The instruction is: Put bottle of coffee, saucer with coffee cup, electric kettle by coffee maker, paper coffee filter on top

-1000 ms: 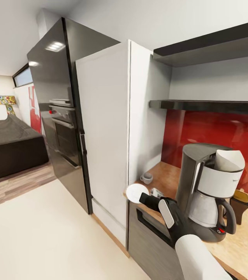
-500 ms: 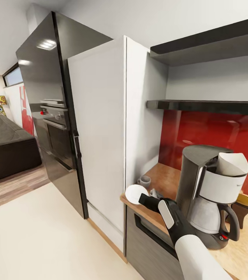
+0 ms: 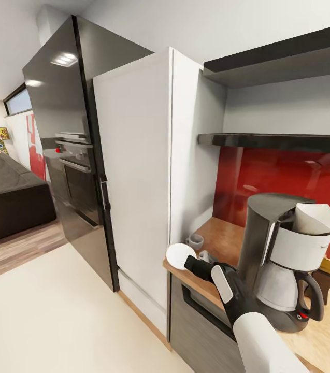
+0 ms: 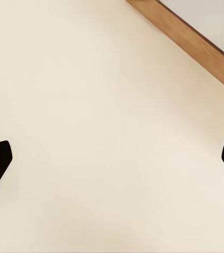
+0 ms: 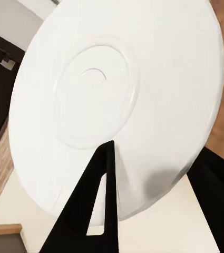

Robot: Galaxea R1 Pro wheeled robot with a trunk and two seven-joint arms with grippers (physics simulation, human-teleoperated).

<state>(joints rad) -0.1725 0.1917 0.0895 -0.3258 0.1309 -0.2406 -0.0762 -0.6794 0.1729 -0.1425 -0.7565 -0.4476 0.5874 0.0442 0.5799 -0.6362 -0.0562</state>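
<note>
The right end effector (image 3: 189, 262) grips the saucer (image 3: 181, 256) at its rim.

Your right gripper (image 3: 189, 261) carries the white saucer (image 3: 180, 255) at the countertop's (image 3: 221, 241) near corner, its rim pinched between the fingers. At two o'clock from it the coffee maker (image 3: 281, 259) stands with a paper filter (image 3: 315, 218) on top. A small grey coffee cup (image 3: 195, 241) sits at twelve o'clock from the saucer, beside the tall white cabinet (image 3: 133, 171). At nine o'clock, a dark oven column (image 3: 71, 155).

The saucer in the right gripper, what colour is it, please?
Plain white saucer; the right wrist view shows it best.
</note>
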